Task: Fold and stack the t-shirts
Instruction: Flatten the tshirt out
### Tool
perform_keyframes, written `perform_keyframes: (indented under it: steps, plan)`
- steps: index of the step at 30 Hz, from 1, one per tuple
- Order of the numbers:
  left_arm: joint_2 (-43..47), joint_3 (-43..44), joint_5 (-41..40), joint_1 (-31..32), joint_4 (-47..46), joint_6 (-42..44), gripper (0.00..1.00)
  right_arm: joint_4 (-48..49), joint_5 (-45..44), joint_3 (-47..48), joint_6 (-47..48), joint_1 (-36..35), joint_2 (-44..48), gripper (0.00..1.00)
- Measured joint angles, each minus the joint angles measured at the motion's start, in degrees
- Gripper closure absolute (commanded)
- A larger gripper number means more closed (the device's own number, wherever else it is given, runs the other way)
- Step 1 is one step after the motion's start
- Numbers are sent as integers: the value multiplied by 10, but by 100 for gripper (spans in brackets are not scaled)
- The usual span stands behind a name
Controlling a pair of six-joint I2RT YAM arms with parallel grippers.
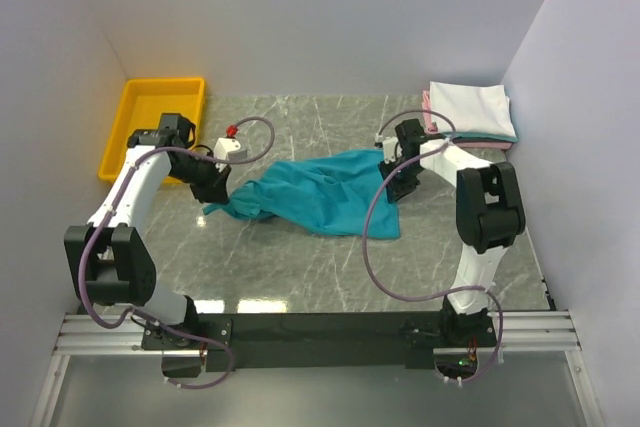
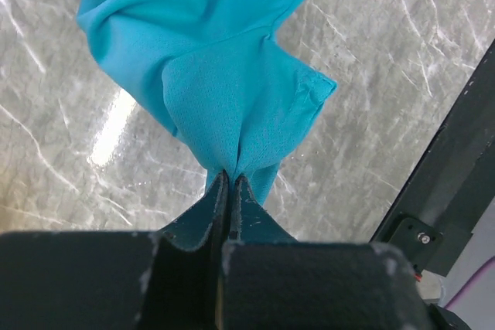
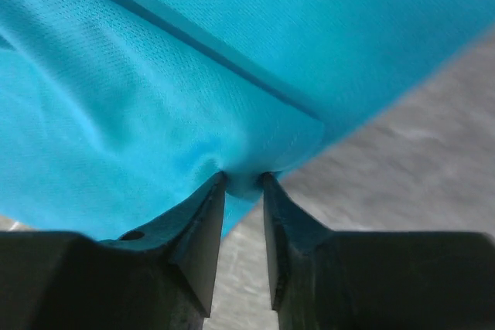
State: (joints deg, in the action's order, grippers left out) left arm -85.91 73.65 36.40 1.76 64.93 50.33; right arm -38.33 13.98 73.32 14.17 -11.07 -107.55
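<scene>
A teal t-shirt (image 1: 315, 192) lies crumpled between my two grippers on the marble table (image 1: 300, 267), its left end lifted. My left gripper (image 1: 216, 188) is shut on its left end; in the left wrist view the cloth (image 2: 232, 90) bunches into the closed fingertips (image 2: 230, 179). My right gripper (image 1: 395, 169) is closing on the shirt's right edge; in the right wrist view a fold of teal cloth (image 3: 155, 83) sits between the tips (image 3: 243, 179). A stack of folded t-shirts (image 1: 470, 110), white on top over pink and teal, lies at the back right.
A yellow plastic bin (image 1: 155, 122) stands at the back left. A small white camera with a red plug (image 1: 231, 143) sits on the left arm. White walls close in both sides. A black rail (image 1: 320, 327) runs along the near edge.
</scene>
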Motion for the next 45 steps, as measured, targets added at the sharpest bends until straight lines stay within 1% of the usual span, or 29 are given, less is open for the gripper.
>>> perform_keyframes:
  steps: [1, 2, 4, 5, 10, 13, 16, 18, 20, 22, 25, 28, 31, 33, 36, 39, 42, 43, 45]
  plan:
    - [0, 2, 1, -4, 3, 0, 99, 0, -1, 2, 0, -5, -7, 72]
    - [0, 4, 3, -8, 7, 1, 99, 0, -5, 7, -2, -11, -17, 82]
    - [0, 8, 5, -11, 12, 3, 99, -3, -15, 26, -4, -19, -37, 92]
    - [0, 10, 8, -12, 18, 5, 99, -2, -20, 35, -7, -22, -42, 100]
    - [17, 16, 11, -14, 35, 15, 99, 9, -33, 46, -10, -22, -49, 100]
    - [38, 16, 12, -24, 48, 26, 99, 11, -37, 33, -11, -18, -32, 100]
    - [59, 14, 12, -33, 61, 40, 99, -9, -30, 17, -11, -5, 25, 100]
    - [77, 3, 12, -35, 64, 50, 99, -22, -20, 15, -10, 7, 87, 100]
    - [93, -10, 10, -35, 67, 61, 99, -29, -12, 21, -10, 14, 145, 100]
    - [98, -21, 9, -35, 69, 68, 99, -35, -8, 38, -10, 17, 171, 100]
    - [88, -27, 6, -35, 70, 79, 99, -33, -7, 87, -8, 16, 134, 100]
    - [69, -27, -3, -35, 68, 91, 99, -24, -9, 120, -9, 15, 52, 100]
    - [65, -27, -19, -35, 64, 106, 99, -33, -13, 117, -8, 16, 3, 100]
    - [71, -30, -22, -35, 60, 115, 99, -47, -12, 116, -7, 16, 5, 100]
    - [85, -43, -24, -35, 60, 127, 99, -51, -7, 99, 3, 16, 54, 100]
    - [107, -67, -30, -35, 58, 142, 99, -59, 5, 33, 13, 16, 157, 100]
    - [138, -94, -34, -35, 61, 158, 99, -94, 23, -28, 30, 16, 273, 100]
    - [146, -99, -34, -35, 62, 165, 99, -107, 29, -38, 36, 16, 302, 100]
    - [157, -106, -34, -35, 63, 172, 99, -121, 37, -43, 45, 16, 330, 100]
